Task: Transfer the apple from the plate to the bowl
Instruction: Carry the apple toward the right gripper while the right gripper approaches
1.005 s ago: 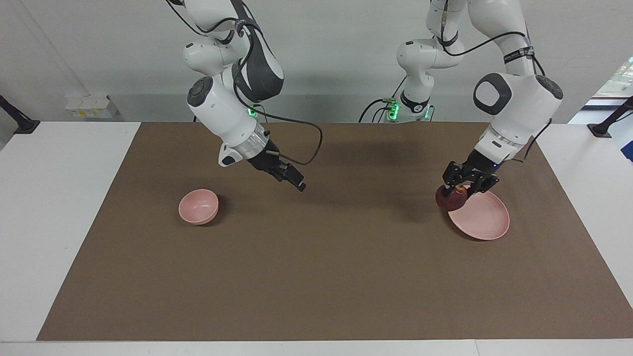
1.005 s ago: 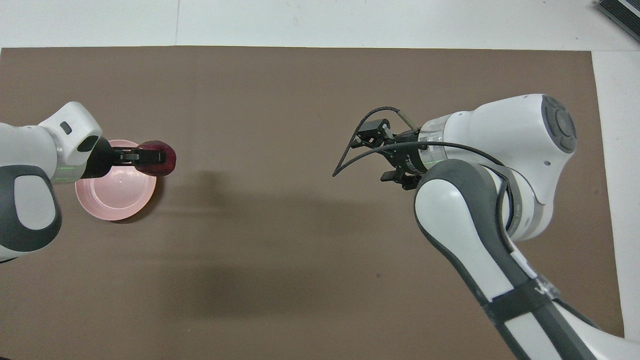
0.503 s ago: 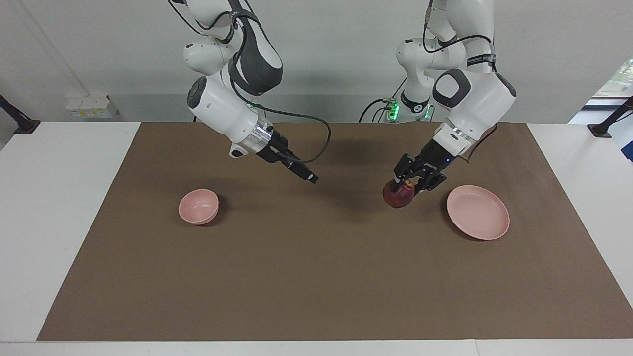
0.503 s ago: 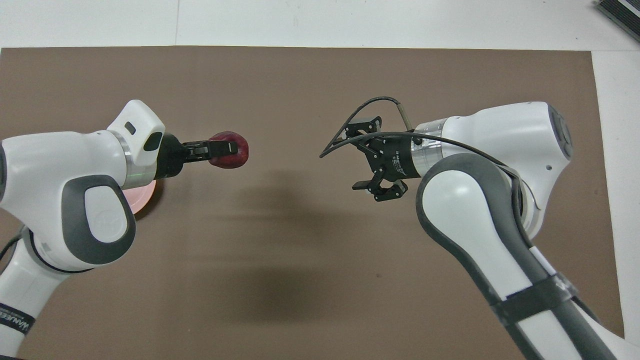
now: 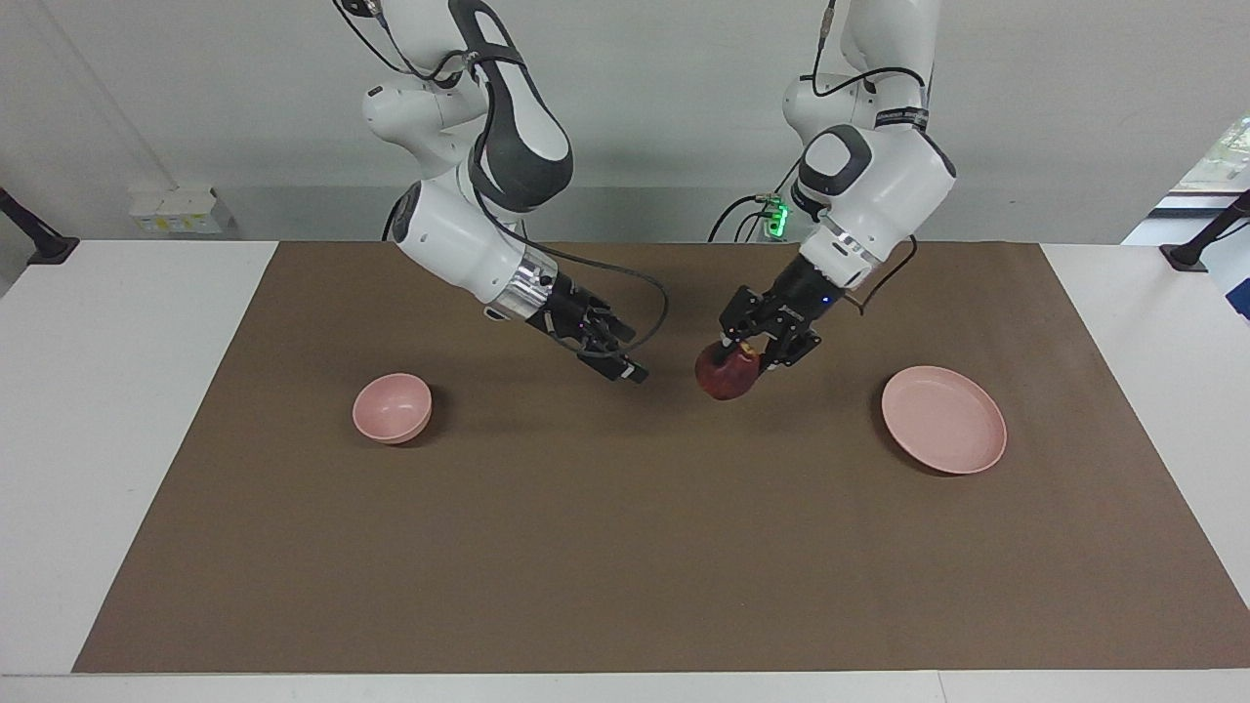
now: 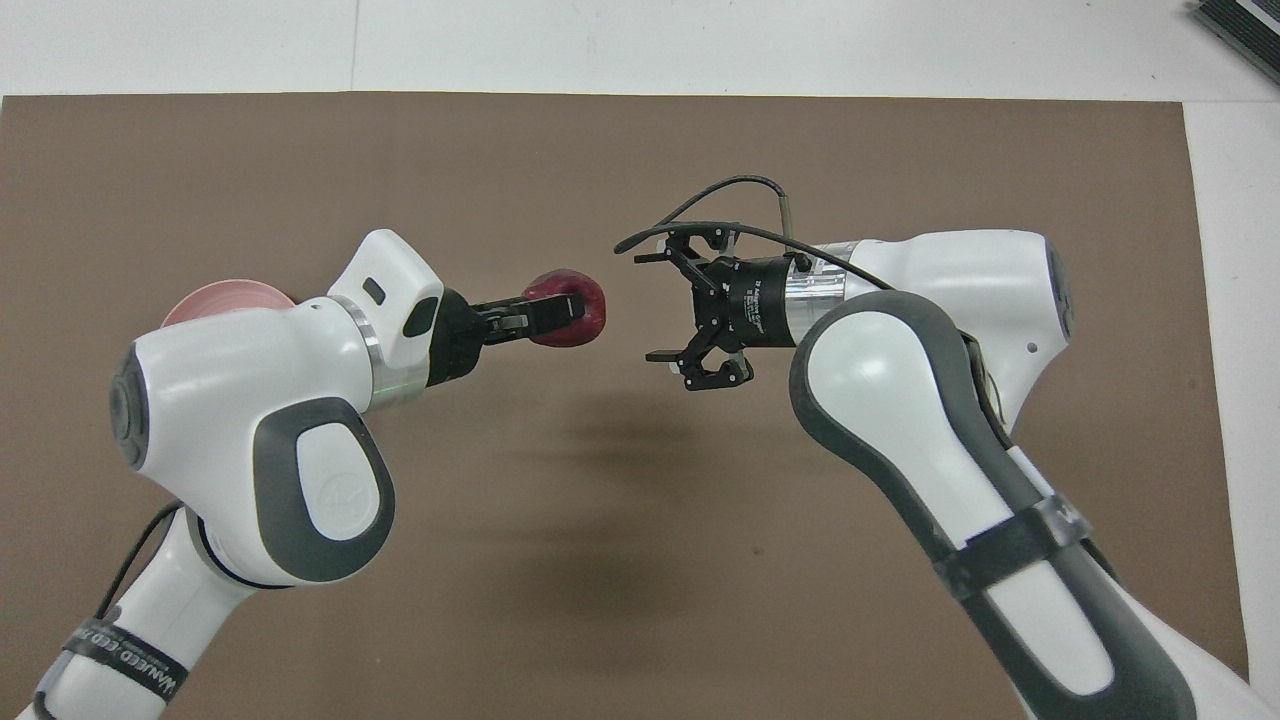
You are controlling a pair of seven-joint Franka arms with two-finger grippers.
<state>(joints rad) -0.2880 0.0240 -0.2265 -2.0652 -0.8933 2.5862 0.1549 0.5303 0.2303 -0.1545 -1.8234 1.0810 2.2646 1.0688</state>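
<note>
The left gripper (image 5: 734,363) holds the apple (image 5: 727,374) in the air over the middle of the brown mat (image 5: 625,547); its jaws are clenched on the upper part of the fruit, which hangs below them clear of the mat. In the overhead view the same gripper (image 6: 560,312) points toward the right arm's end of the tabletop, with the apple (image 6: 570,322) at its tip. The apple is dark red, with a small yellowish patch near its top.

The right gripper (image 5: 617,357) hangs over the mat just beside the apple, apart from it, and its jaws stand released and wide (the overhead view shows this most plainly, with the two fingers spread either side of a gap). There the right gripper (image 6: 672,305) faces the apple across a short space.

The plate (image 5: 943,420) lies flat on the mat toward the left arm's end of the tabletop, with nothing on it. In the overhead view only an edge of the plate (image 6: 215,296) shows above the left arm's body.

The bowl (image 5: 392,407) stands upright on the mat toward the right arm's end, with nothing in it. It is well apart from the apple and from both grippers. The overhead view does not show the bowl.

The white tabletop (image 5: 127,410) shows around the mat's edges.
</note>
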